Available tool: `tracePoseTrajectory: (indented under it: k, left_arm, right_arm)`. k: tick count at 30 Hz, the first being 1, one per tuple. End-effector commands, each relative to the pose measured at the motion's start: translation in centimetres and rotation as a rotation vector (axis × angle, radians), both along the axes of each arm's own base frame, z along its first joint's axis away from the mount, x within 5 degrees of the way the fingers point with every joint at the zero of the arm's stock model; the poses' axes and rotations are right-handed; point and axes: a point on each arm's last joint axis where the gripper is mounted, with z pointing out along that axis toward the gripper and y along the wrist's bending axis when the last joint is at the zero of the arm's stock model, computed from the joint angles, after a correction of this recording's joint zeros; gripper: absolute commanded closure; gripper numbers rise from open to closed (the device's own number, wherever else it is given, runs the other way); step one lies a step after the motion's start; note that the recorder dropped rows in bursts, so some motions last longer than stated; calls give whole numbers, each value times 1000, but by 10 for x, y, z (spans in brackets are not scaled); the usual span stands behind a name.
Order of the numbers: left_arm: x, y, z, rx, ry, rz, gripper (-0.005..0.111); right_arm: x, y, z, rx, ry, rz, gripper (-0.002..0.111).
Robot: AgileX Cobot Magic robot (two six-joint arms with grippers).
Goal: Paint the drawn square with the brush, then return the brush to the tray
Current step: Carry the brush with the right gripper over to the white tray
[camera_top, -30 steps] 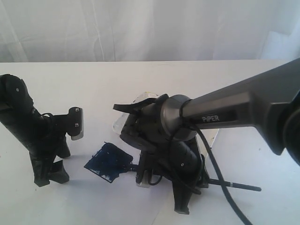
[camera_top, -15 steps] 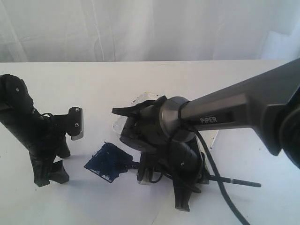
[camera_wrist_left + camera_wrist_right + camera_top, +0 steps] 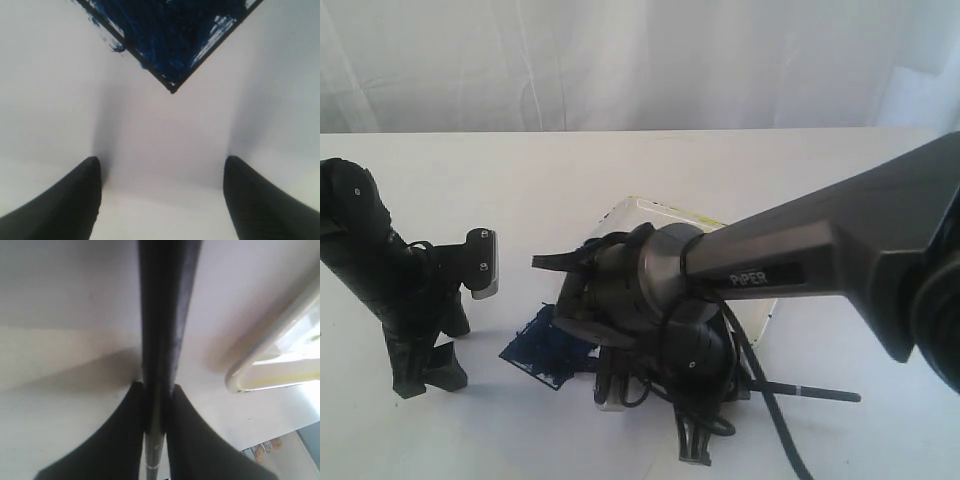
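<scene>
The drawn square (image 3: 542, 346) lies on white paper, turned like a diamond and smeared dark blue; the left wrist view shows its painted corner (image 3: 170, 35). My right gripper (image 3: 158, 390) is shut on the black brush (image 3: 162, 315), low over the paper beside the square. The brush's rear end with its silver band (image 3: 812, 393) sticks out to the right; its tip is hidden behind my right arm. The tray (image 3: 665, 212) shows only its far rim behind that arm, plus a corner (image 3: 270, 365). My left gripper (image 3: 161, 172) stands open left of the square, holding nothing.
The bulky right arm (image 3: 790, 255) reaches in from the right edge and covers most of the tray. My left arm (image 3: 380, 270) stands at the left. A white curtain (image 3: 640, 60) hangs behind the white table.
My right arm has shifted slightly left with the brush, toward the square, uncovering more of the tray's far rim. The left arm has stayed still.
</scene>
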Motion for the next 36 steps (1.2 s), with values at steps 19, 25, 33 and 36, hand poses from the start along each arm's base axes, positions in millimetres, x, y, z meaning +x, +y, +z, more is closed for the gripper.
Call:
tracePoseTrajectory:
  k: [19,25,33,36]
  left_arm:
    - [-4,1,-7,36,25,-40,35]
    - [-4,1,-7,36,25,-40,35]
    - [-4,1,-7,36,25,-40,35]
    - [-4,1,-7,36,25,-40,35]
  right_arm:
    - [26,-13,49,120,-93,-37,108]
    - [47,-40,52,125,-104,-140,108]
    - [72,-79,54,118,-126,-270,108]
    - [80,-97,53,124,-132,-347,108]
